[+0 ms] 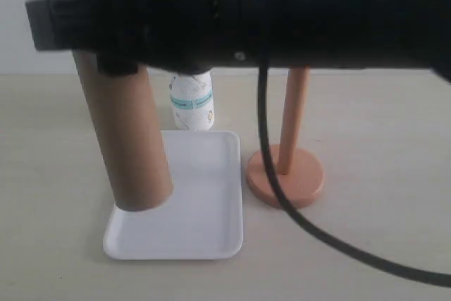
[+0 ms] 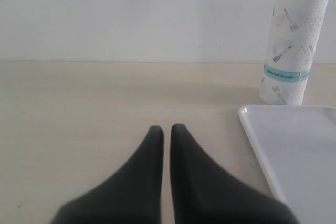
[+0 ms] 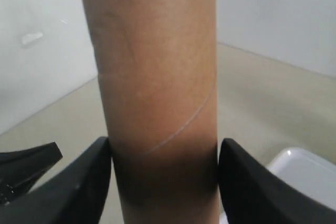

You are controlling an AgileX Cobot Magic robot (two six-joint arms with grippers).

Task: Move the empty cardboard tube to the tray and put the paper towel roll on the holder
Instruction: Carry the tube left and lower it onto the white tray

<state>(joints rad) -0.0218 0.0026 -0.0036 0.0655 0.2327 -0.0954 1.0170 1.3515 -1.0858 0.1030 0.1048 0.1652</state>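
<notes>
Cardboard tube [image 1: 130, 139] over the tray [image 1: 204, 174]

Right end effector [image 3: 165, 182] has it clamped between both fingers, standing almost upright with a slight lean. Its bottom end sits over the tray's 8 o'clock corner, can't tell if it's touching. Paper towel roll [image 1: 192, 103] stands on the counter [image 1: 380, 125] at the tray's 12 o'clock, holder [image 1: 285, 174] at 3 o'clock. Left end effector [image 2: 167, 129] is pinched shut, tips together, well above the counter.

A plain white wall [image 2: 131, 14] is seen behind a pale beige table top [image 2: 79, 103] with a faint wood grain. The two are met along a straight level line. The scene is lit softly and evenly, and only weak, blurred shadows are cast on the table top.
</notes>
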